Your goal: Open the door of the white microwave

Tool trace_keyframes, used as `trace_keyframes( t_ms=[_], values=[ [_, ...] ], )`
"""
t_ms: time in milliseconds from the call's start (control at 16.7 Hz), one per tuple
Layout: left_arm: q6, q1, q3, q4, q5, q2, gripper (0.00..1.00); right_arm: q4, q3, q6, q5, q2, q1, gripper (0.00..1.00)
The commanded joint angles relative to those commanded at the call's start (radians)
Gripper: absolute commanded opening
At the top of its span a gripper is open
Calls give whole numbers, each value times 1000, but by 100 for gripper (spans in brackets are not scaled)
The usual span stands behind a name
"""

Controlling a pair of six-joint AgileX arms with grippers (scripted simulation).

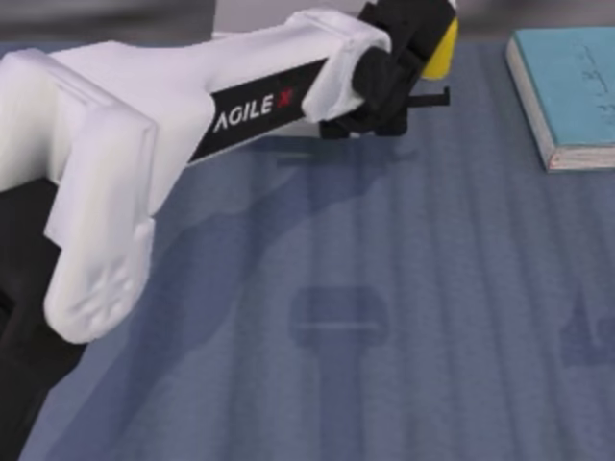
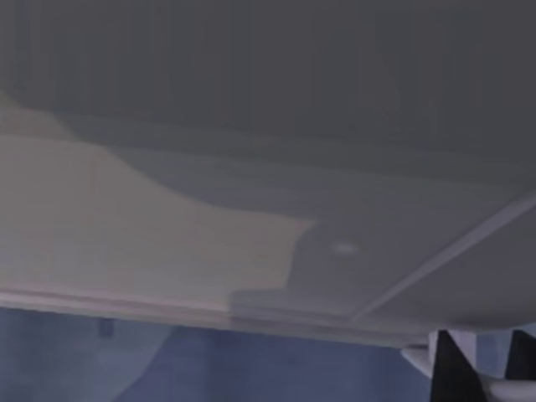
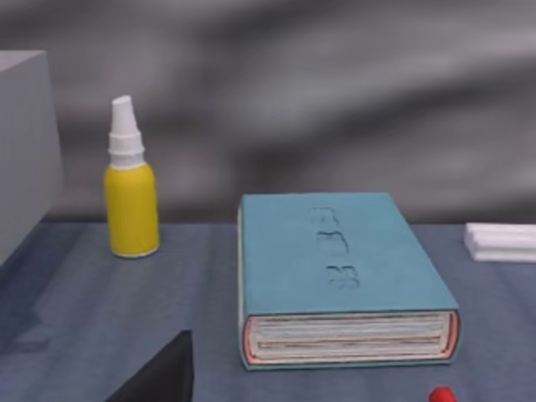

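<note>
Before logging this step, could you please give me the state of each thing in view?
white microwave: upright; door open or shut cannot be told.
yellow bottle: upright, capped.
blue book: closed, lying flat.
left end effector: close against the microwave.
right arm: out of the top view.

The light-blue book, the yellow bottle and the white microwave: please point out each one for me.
light-blue book (image 3: 343, 251): right wrist view, on its front cover.
yellow bottle (image 3: 131, 209): right wrist view, on its yellow body.
white microwave (image 3: 25, 142): right wrist view, on its side wall.
</note>
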Motion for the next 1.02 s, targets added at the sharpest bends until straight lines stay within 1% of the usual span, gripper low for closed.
trace_keyframes(
  t_ms=[240,600,1020],
  values=[
    [-2,-7,-3,4,7,6,0,0,0,0,0,0,0,100],
    [54,3,-104,67,33,-58,0,0,0,0,0,0,0,100],
    [55,3,-106,68,34,-59,0,0,0,0,0,0,0,100]
  ],
)
